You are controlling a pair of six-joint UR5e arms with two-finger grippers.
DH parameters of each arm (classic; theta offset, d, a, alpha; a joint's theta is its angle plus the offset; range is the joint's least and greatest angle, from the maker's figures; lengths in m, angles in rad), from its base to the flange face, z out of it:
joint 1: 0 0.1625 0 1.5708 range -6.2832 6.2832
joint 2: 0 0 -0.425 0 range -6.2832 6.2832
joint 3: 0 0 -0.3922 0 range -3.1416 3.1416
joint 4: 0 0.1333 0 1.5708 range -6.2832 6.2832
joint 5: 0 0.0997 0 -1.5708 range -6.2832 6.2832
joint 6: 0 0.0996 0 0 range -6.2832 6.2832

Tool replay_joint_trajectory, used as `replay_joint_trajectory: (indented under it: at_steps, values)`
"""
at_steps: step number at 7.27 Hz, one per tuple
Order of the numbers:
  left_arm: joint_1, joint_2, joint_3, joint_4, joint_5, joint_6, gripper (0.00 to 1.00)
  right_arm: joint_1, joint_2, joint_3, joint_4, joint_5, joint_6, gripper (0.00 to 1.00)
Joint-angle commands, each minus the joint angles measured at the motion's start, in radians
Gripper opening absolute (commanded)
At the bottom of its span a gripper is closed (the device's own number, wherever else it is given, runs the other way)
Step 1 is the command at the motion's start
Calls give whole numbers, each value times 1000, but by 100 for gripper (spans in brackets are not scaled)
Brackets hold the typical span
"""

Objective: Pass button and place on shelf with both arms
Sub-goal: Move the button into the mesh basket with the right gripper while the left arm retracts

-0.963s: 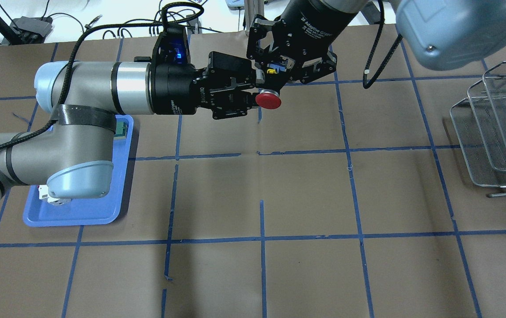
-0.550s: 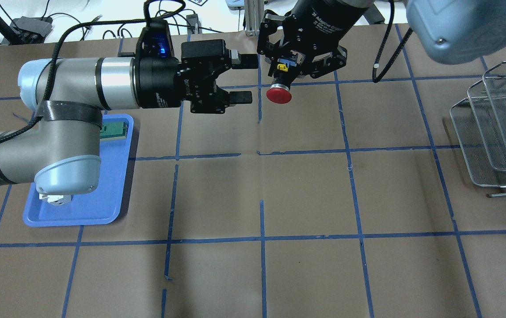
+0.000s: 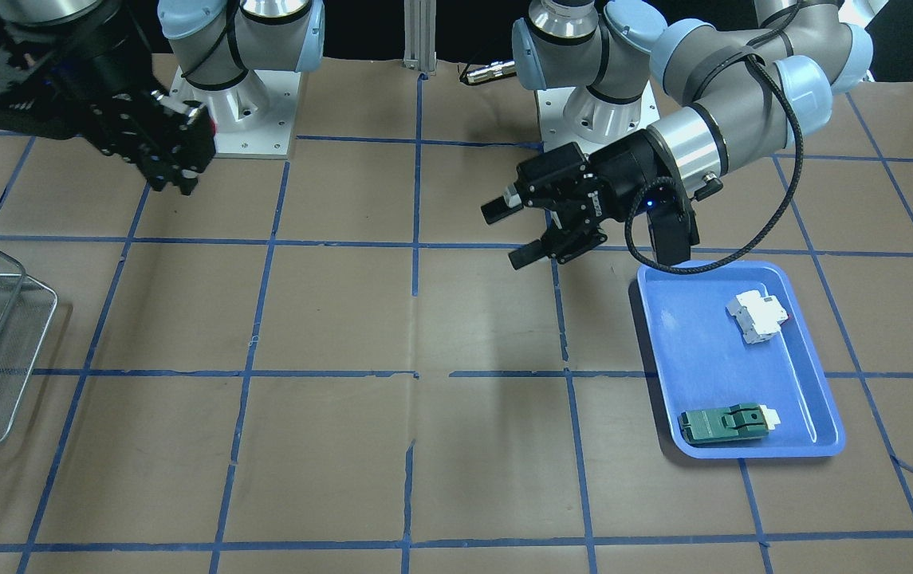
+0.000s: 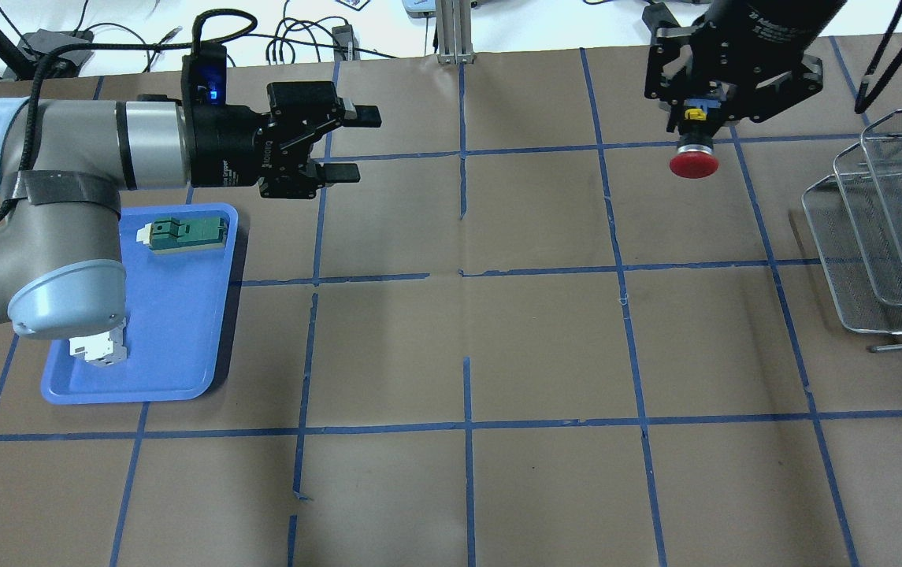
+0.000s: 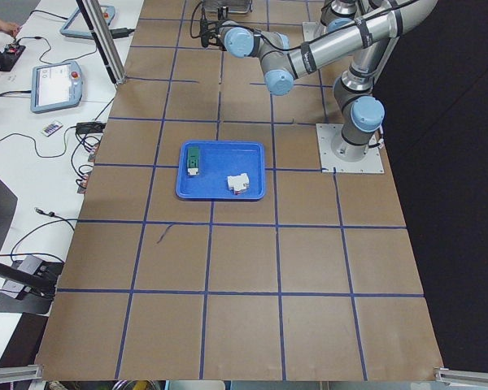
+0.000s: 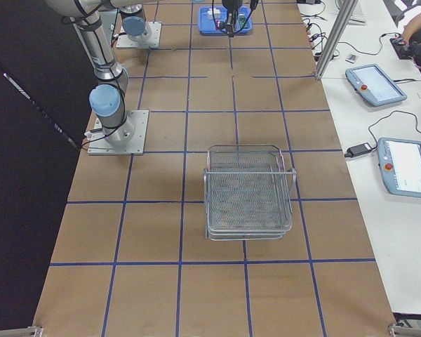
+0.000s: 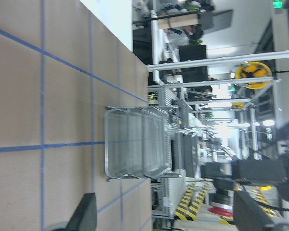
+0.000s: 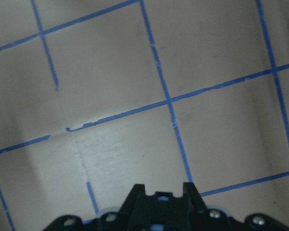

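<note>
The button [image 4: 693, 164], red cap toward the near edge, hangs in my right gripper [image 4: 693, 126], which is shut on its black body high above the table's far right part. The shelf [image 4: 868, 260], a silver wire-mesh rack, stands at the right edge, a short way right of the button; it also shows in the front view [image 3: 1, 351] and the right exterior view [image 6: 247, 189]. My left gripper [image 4: 352, 144] is open and empty, held sideways above the far left part, fingers pointing right. In the front view it [image 3: 510, 233] is beside the blue tray.
A blue tray [image 4: 175, 331] at the left holds a green flat module [image 4: 183, 235] and a white breaker block [image 4: 98, 348], partly under my left elbow. Brown paper with blue tape lines covers the table. Cables lie along the far edge.
My left gripper opened, let go of the button and drew back to the left. My right gripper carried the button to the right, toward the shelf.
</note>
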Motion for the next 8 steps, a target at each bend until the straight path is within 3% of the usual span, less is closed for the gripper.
replay_joint_trajectory:
  at_steps: [1, 2, 3, 5, 6, 7, 8]
  values:
    - [-10, 23, 16, -38, 356, 54, 100, -167, 5, 98, -19, -113, -100, 0]
    - [-11, 40, 28, -59, 453, 73, 100, -259, 22, 153, -115, -116, -260, 0]
    - [-14, 44, 99, -174, 541, 96, 100, -351, 54, 183, -184, -118, -420, 0]
    - [-60, 19, 381, -529, 826, 190, 100, -533, 156, 182, -307, -105, -691, 0]
    - [-88, 9, 476, -632, 924, 211, 100, -569, 217, 171, -371, -99, -816, 0]
    - [-114, 3, 544, -723, 959, 222, 100, -601, 245, 168, -375, -89, -854, 1]
    - [-126, -14, 559, -754, 1005, 257, 100, -606, 237, 169, -396, -51, -865, 25]
